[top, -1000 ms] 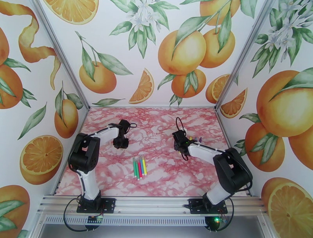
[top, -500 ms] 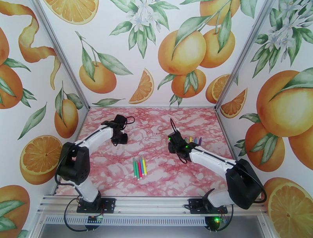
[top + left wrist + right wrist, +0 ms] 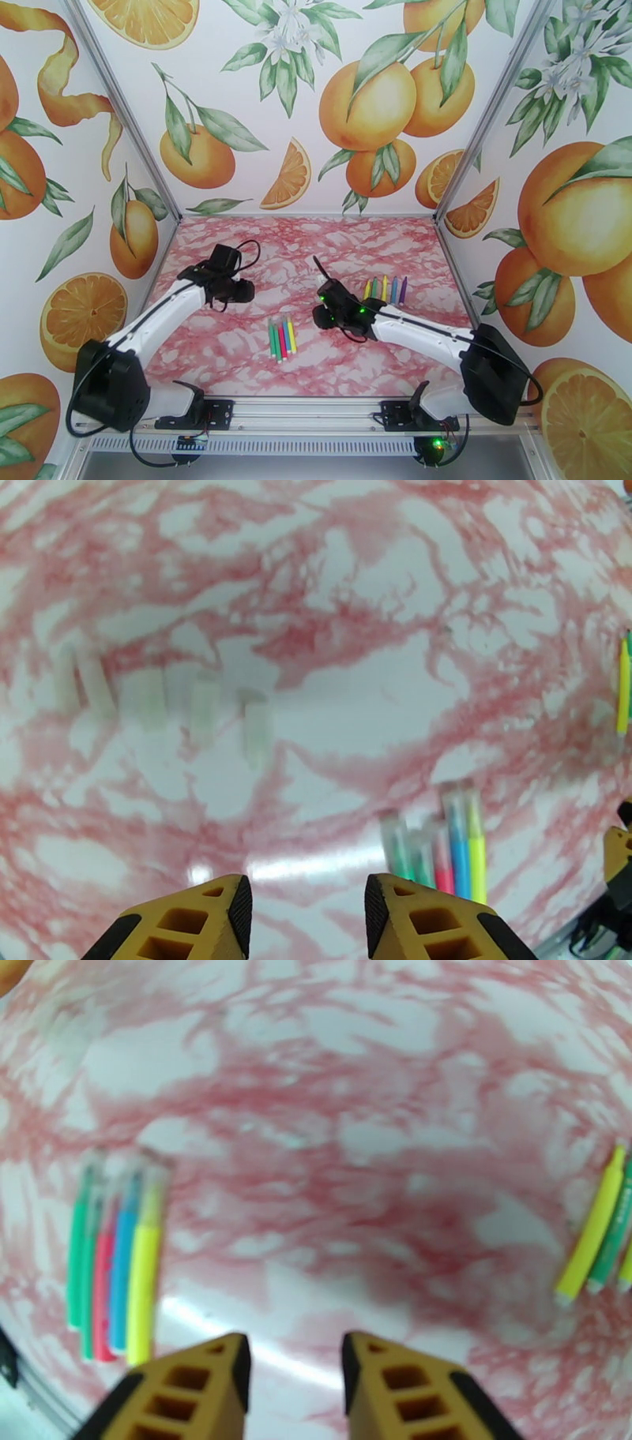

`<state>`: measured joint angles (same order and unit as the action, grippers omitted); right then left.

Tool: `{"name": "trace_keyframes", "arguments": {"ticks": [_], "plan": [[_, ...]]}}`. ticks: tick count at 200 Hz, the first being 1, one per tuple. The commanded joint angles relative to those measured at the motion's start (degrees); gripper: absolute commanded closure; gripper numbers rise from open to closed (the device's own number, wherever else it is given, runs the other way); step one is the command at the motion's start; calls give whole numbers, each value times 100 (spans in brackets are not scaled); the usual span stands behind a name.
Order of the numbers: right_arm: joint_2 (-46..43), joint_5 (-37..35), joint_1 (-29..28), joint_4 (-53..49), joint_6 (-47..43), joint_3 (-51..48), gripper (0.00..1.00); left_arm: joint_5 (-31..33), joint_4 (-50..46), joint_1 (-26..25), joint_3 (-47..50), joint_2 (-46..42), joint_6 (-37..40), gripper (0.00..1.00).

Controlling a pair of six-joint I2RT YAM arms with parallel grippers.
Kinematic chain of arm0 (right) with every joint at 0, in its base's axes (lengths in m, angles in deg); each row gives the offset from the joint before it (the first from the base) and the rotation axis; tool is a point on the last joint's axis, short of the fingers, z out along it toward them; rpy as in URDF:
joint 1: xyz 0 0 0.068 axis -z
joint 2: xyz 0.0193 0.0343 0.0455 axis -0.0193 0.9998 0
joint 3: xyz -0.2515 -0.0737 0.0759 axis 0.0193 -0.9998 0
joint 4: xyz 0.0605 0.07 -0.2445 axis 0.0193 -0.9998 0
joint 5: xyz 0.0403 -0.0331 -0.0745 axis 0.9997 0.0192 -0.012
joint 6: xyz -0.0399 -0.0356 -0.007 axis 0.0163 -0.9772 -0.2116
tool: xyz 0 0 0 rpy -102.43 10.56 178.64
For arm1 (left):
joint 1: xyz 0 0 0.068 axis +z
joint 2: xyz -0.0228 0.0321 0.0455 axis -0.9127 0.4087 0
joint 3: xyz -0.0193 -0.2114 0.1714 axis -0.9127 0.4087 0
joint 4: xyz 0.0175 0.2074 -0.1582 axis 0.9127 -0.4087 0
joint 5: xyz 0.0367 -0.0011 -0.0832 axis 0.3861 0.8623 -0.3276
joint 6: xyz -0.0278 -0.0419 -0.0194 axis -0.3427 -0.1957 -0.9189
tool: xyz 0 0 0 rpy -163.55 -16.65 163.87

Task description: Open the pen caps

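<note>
1. Marbled pink table (image 3: pixel 237 347): one bundle of pens (image 3: pixel 281 338) lies mid-table, and a row of pens (image 3: pixel 385 289) sits farther right.
2. My left gripper (image 3: pixel 308 906) and right gripper (image 3: pixel 294 1370) hover empty, jaws apart.
3. I judge this the approach step. Next, I pinch one pen's two ends.

Orange-and-leaf printed walls (image 3: pixel 261 118) enclose a red-veined white marble tabletop (image 3: pixel 237 347).
</note>
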<state>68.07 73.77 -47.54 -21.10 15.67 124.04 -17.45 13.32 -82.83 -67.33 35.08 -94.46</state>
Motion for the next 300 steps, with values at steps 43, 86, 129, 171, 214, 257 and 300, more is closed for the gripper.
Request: {"name": "trace_keyframes", "arguments": {"ticks": [43, 86, 129, 171, 214, 257, 300], "plan": [[915, 502, -520, 360, 260, 464, 63, -455, 609, 191, 782, -958, -301, 45], [1364, 603, -729, 521, 375, 678, 63, -493, 646, 192, 910, -993, -359, 44], [1730, 724, -818, 612, 424, 857, 63, -506, 646, 208, 978, -1069, -367, 43], [1917, 624, -866, 569, 479, 962, 65, -502, 629, 218, 967, -1081, -362, 43], [2041, 403, -872, 346, 503, 1062, 66, -498, 622, 223, 976, -1077, -367, 43], [2102, 168, -890, 142, 506, 1127, 67, -489, 611, 236, 958, -1096, -361, 43], [2175, -64, -967, -139, 455, 1269, 68, -497, 620, 239, 949, -1058, -363, 43]]}}
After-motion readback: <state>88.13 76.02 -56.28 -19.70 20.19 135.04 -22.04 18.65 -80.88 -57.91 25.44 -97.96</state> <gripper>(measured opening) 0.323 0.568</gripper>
